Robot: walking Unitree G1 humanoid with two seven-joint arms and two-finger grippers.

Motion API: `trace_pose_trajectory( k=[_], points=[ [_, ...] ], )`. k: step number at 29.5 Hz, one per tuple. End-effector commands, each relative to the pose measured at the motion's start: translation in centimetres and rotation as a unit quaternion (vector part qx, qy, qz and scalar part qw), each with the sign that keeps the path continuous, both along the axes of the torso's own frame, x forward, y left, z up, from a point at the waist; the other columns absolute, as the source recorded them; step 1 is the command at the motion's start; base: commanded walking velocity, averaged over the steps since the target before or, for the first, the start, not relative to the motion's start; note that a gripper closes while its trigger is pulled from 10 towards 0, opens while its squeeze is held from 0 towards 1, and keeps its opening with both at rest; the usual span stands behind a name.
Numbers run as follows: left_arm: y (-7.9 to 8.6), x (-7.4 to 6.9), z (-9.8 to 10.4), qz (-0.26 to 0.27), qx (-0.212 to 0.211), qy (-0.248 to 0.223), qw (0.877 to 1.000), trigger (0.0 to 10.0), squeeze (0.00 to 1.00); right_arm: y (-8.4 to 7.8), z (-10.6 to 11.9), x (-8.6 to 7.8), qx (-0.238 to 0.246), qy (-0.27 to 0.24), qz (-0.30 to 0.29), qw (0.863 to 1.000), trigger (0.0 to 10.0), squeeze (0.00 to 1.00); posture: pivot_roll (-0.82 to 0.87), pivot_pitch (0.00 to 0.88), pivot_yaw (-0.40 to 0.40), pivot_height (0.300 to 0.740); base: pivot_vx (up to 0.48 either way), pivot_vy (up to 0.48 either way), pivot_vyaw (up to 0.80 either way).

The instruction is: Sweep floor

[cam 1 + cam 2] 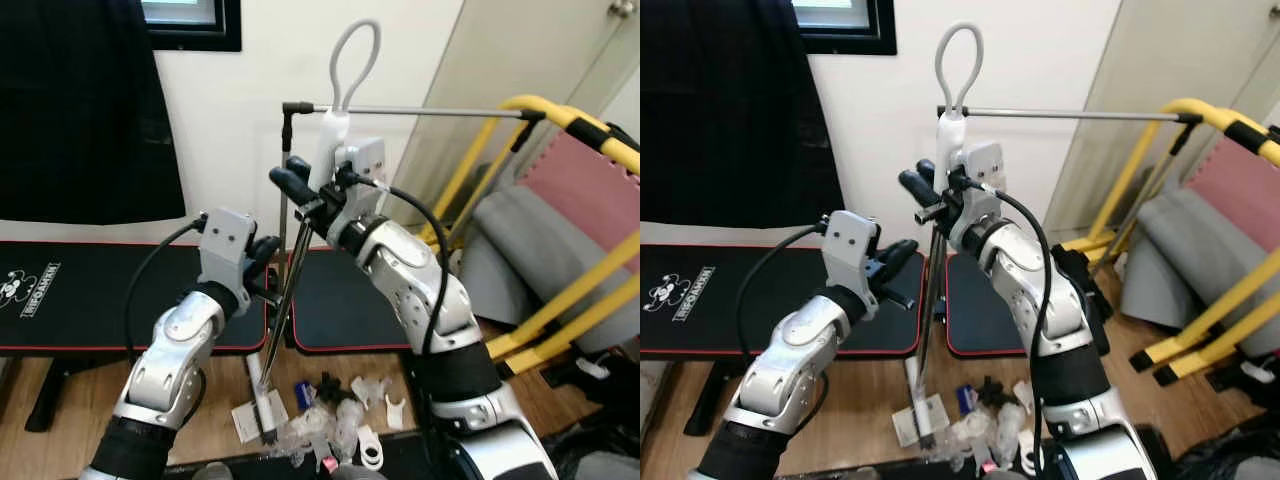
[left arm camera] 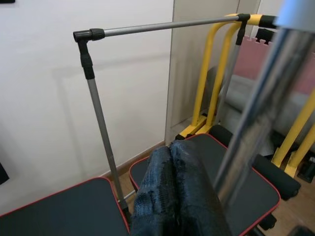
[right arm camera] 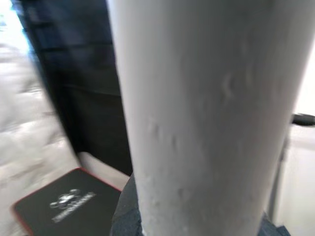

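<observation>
1. Wooden floor (image 1: 80, 400) runs below a white wall, with black red-edged benches standing along the wall.
2. Jaws of the right gripper (image 1: 300, 190) are clenched on the broom (image 1: 290, 280), high on its pole just under the white grip with the loop at the top; in the right wrist view the white grip (image 3: 197, 118) fills the middle, right against the camera.
3. Jaws of the left gripper (image 1: 265, 262) are pressed together with nothing between them; they sit just beside the broom pole, lower than the right gripper. In the left wrist view the two black fingers (image 2: 172, 196) lie against each other, and the shiny pole (image 2: 256, 113) passes close beside them.
4. From the right gripper the broom slants down to the floor, where its head meets a heap of litter (image 1: 340, 415): white scraps, clear plastic and a small blue piece, lying below the pole in front of the benches.
5. Behind the broom stands a grey clothes rail (image 1: 420, 111), its bar level with the white grip.
6. Beyond the rail's far end a yellow frame (image 1: 560, 300) leans over grey and pink pads.
7. Dark cloth (image 1: 85, 110) hangs on the wall above the benches.
</observation>
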State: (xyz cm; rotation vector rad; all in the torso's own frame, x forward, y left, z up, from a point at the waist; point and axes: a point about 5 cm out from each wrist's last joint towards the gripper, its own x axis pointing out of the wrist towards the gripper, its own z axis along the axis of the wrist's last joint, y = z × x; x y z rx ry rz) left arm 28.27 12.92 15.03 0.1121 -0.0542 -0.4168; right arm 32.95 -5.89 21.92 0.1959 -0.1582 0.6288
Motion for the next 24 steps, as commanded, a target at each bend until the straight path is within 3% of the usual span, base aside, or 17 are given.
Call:
trace_pose_trajectory(
  k=[1,7,11,17,21,24],
  points=[
    [-0.4,-0.7,-0.2,-0.012,0.014,0.005,1.000,10.0,0.00,-0.9,1.2,0.6,0.028,-0.026,-0.034,0.999,10.0,0.00,-0.06,0.131,-0.162,0.740,0.000,0.000,0.00],
    [-0.7,-1.4,-0.1,-0.022,0.009,0.013,1.000,10.0,0.00,-1.5,1.4,1.4,0.043,-0.027,-0.062,0.997,10.0,0.00,-0.06,0.171,-0.161,0.740,0.000,0.000,0.00],
    [-1.7,-3.9,0.4,-0.063,0.004,0.023,0.998,10.0,0.00,-2.7,2.6,3.2,0.071,-0.036,-0.102,0.992,10.0,0.00,-0.04,0.265,-0.153,0.740,0.000,0.000,0.00],
    [-2.0,-5.5,0.6,-0.080,0.026,0.020,0.996,10.0,0.00,-2.8,3.6,4.0,0.088,-0.059,-0.106,0.989,10.0,0.00,-0.04,0.320,-0.159,0.740,0.000,0.000,0.00],
    [-2.2,-5.9,0.7,-0.085,0.032,0.018,0.996,10.0,0.00,-2.7,3.7,4.1,0.085,-0.066,-0.107,0.988,10.0,0.00,-0.04,0.337,-0.163,0.740,0.000,0.000,0.00],
    [-2.3,-7.0,0.9,-0.094,0.038,0.020,0.995,10.0,0.00,-2.7,4.4,5.3,0.090,-0.071,-0.117,0.987,10.0,0.00,-0.03,0.376,-0.171,0.740,0.000,0.000,0.00]
  ],
)
